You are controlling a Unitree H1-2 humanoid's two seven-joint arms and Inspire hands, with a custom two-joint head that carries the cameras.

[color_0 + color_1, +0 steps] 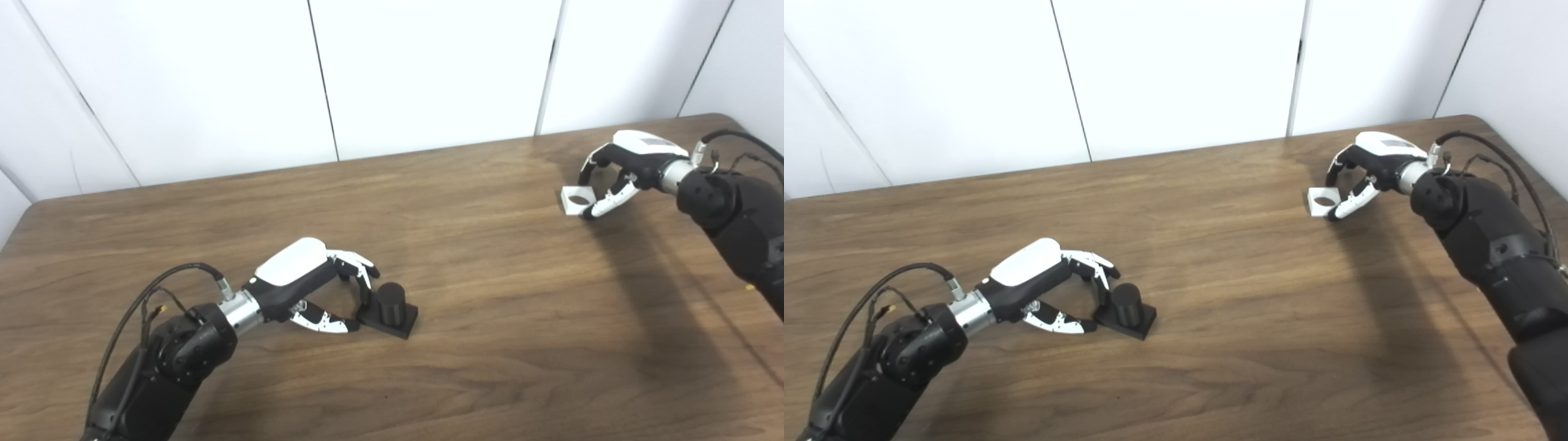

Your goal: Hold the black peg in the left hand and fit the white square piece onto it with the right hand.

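Resting on the wooden table (pixel 490 343), both hands spread: left hand (pixel 306 288) at black peg (pixel 390 309), right hand (pixel 618 168) at white square piece (pixel 577 199)

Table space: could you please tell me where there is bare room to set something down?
The table is bare between the black peg and the white square piece, and along the back edge. It is crowded only at the left robot hand and the right robot hand.

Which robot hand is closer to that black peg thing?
Left. The left robot hand is right at the black peg, fingers around its base. The right robot hand is far across the table at the white square piece.
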